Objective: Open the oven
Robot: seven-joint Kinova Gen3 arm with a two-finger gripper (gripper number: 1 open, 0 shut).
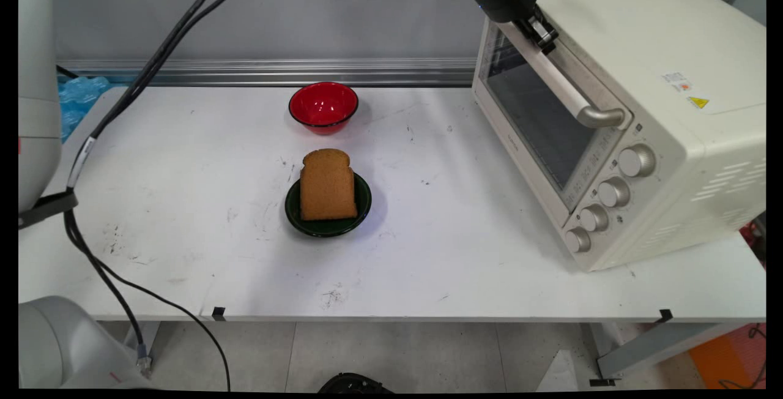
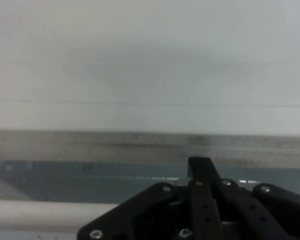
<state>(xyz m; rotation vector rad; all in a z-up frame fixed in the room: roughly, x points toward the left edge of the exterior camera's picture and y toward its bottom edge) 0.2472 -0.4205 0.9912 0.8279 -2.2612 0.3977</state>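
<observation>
My gripper is at the top of the cream toaster oven, against the upper edge of its closed glass door and just above the far end of the door's handle. In the hand view the two fingers stand pressed together, the gripper shut with nothing seen between them. The white handle runs across behind the linkage, with the door's glass above it. A slice of brown toast lies on a dark green plate at mid table, far from the gripper.
A red bowl stands behind the plate near the table's back. The oven fills the table's right side, its knobs facing front. Black cables hang over the left side.
</observation>
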